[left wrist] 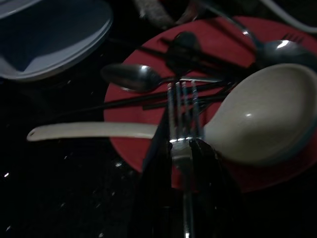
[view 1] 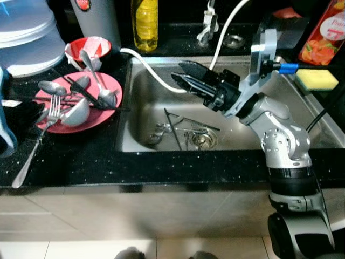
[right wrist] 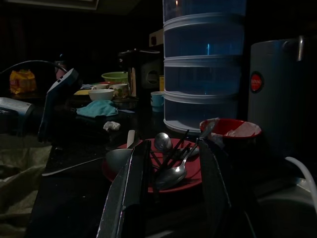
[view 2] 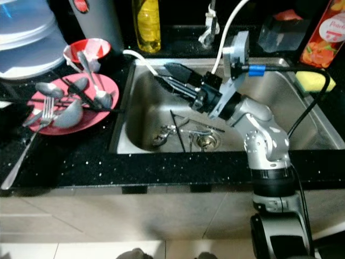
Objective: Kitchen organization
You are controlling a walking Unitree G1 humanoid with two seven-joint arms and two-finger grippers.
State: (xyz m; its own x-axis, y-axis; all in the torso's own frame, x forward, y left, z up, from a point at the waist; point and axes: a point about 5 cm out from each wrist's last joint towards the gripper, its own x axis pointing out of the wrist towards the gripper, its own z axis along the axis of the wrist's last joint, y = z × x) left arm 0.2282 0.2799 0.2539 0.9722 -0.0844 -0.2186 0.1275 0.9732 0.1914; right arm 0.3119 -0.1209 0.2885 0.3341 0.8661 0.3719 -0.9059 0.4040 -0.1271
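A red plate (view 1: 105,114) on the black counter left of the sink holds several metal spoons, black chopsticks (view 1: 81,91), a pale soup spoon (left wrist: 267,114) and the head of a fork (view 1: 40,132). The fork's handle trails toward the counter's front edge. My left gripper (view 1: 33,116) sits at the plate's left rim, right over the fork's neck (left wrist: 184,148). My right gripper (view 1: 180,74) hovers open and holds nothing above the steel sink (view 1: 143,100), pointing left at the plate. More cutlery (view 1: 172,129) lies by the sink's drain.
A red bowl (view 1: 89,47) with a spoon stands behind the plate. Stacked clear containers (view 1: 27,38), a grey canister (view 1: 99,19) and a yellow bottle (view 1: 145,21) line the back. A white hose (view 1: 153,73) drapes into the sink. A yellow sponge (view 1: 317,79) lies at the right.
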